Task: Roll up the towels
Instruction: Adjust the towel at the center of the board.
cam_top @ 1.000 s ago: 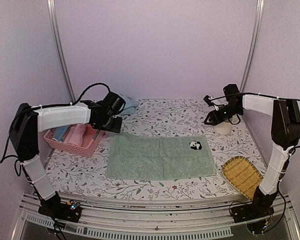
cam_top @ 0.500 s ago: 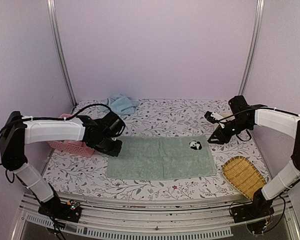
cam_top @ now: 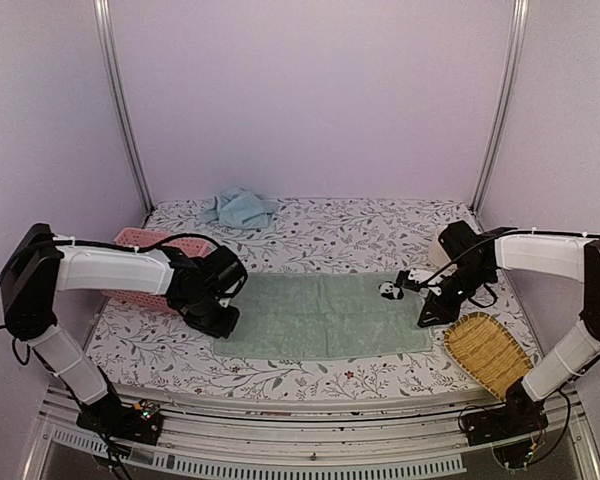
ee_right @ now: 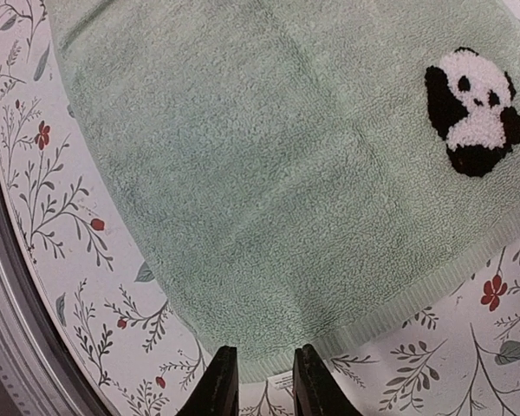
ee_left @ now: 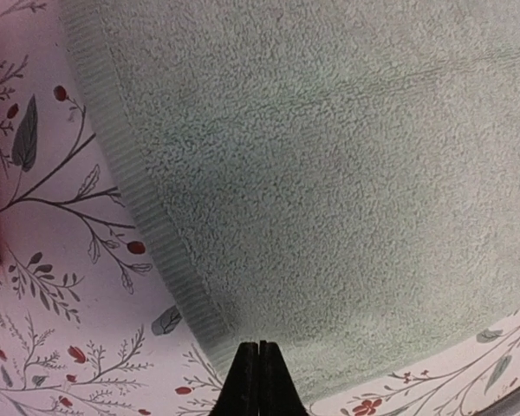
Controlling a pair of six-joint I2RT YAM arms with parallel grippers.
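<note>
The pale green towel [cam_top: 320, 315] lies flat on the flowered table, its panda patch [cam_top: 390, 291] at the far right. The light blue towel [cam_top: 240, 207] is crumpled at the back. My left gripper [cam_top: 220, 322] is low over the green towel's near left corner [ee_left: 243, 321]. In its wrist view the left gripper [ee_left: 260, 345] is shut, its tips together with nothing between them. My right gripper [cam_top: 427, 315] hangs over the near right corner. There the right gripper [ee_right: 263, 351] is narrowly open over the towel's hem [ee_right: 399, 303], holding nothing.
A pink lattice basket [cam_top: 140, 240] stands at the left, partly hidden behind my left arm. A woven bamboo tray [cam_top: 485, 350] lies at the near right, close to the right gripper. A cream mug [cam_top: 440, 250] peeks out behind the right arm.
Both arms came forward from the back of the table to the green towel's near corners. The left gripper closed fully; the right gripper's gap narrowed.
</note>
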